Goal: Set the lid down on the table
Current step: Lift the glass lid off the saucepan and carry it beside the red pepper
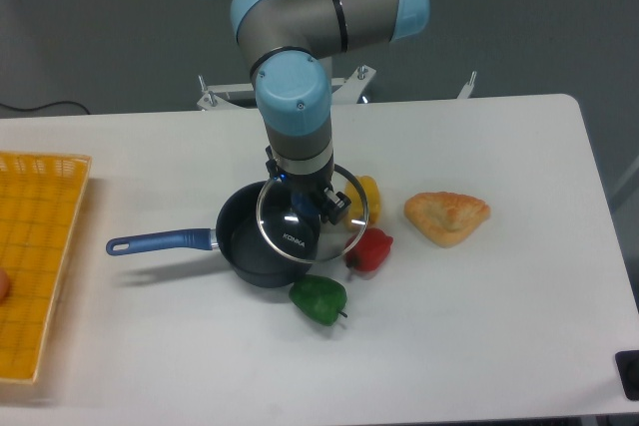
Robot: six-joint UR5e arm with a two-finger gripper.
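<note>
The round glass lid (312, 214) with a thin metal rim and a small printed logo hangs tilted above the dark blue saucepan (250, 244), lifted off it and shifted a little to the right. My gripper (303, 199) comes straight down from above and is shut on the lid's centre knob, which its fingers hide. The white table (499, 326) lies under everything.
The saucepan's blue handle (160, 241) points left. A green pepper (319, 299), a red pepper (369, 249) and a yellow pepper (367, 194) crowd the pot's right side. A pastry (446, 216) lies further right. A yellow-orange gridded tray (35, 256) sits at the left edge.
</note>
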